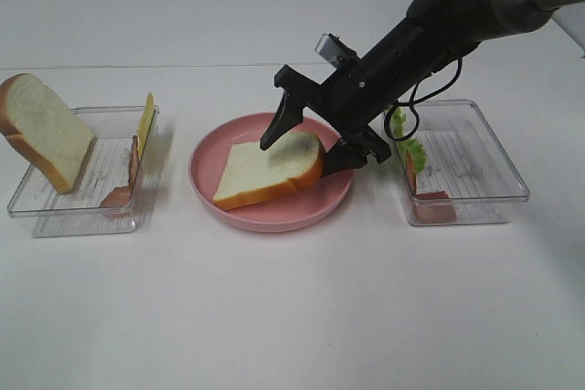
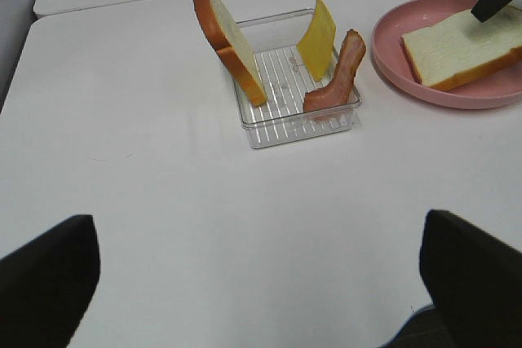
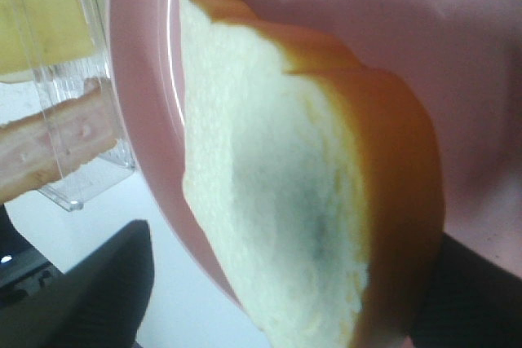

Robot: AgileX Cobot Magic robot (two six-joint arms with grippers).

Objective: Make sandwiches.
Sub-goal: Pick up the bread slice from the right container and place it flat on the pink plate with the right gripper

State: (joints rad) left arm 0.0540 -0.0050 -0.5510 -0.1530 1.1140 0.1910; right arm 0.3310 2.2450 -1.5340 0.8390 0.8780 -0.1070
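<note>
Placing base bread slice (image 1: 265,175) on plate (image 1: 274,219) | right pincer (image 1: 298,158) released astride it, left pincer (image 2: 261,279) released | you likely fetch lettuce (image 1: 413,148) next

Robotics lab test bench is indicated. A plain white counter (image 1: 274,317) is seen, with a seam (image 1: 183,67) where two tops are butted. A bread slice (image 1: 41,130) is staged on edge in the left tray (image 1: 82,226), matched by a right tray (image 1: 475,212); both are clear plastic. A black robot arm (image 1: 430,25) with a loose cable (image 1: 430,89) is noted above.
</note>
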